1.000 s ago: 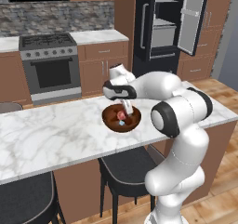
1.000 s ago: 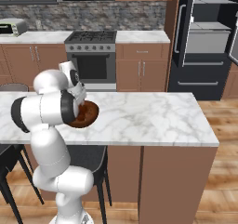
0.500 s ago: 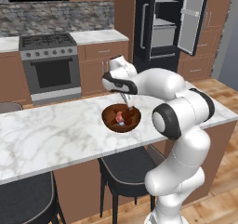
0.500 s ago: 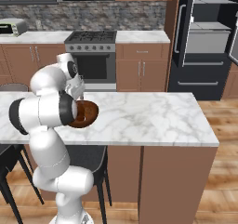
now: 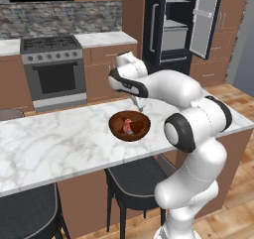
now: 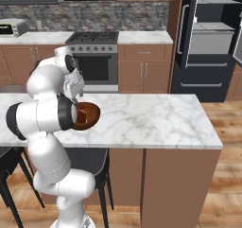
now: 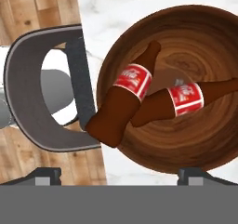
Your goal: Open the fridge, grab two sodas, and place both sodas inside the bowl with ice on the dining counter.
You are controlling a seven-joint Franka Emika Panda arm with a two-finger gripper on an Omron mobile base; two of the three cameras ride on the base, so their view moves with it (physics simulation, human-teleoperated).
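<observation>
You have the bowl with ice (image 5: 130,125) as your landmark, sitting on the dining counter (image 5: 59,144) close to its stool-side edge. Both sodas (image 7: 139,95) lie inside it, side by side and touching; in the hand view one bottle (image 7: 122,100) has its base poking over the rim toward the stool, and the other (image 7: 186,99) lies across the middle with its neck toward the far wall of the bowl. Your gripper (image 5: 140,105) hangs just above the bowl's far rim, jaws spread wide, holding nothing and clear of the bottles.

Just below the bowl, past the counter edge, a dark round stool (image 7: 46,107) with a curved backrest stands on the wooden plank floor (image 7: 44,9). Well behind the bowl, the fridge (image 5: 178,29) stands with a door swung open, showing grey-white shelves. Left of it, across the kitchen from the bowl, a steel stove (image 5: 52,69) sits between brown cabinets (image 5: 101,72).

The bowl is round, shallow and wood-grained, reddish inside. The bottles are dark brown glass with red labels and narrow necks. The counter is white, grey-veined marble.
</observation>
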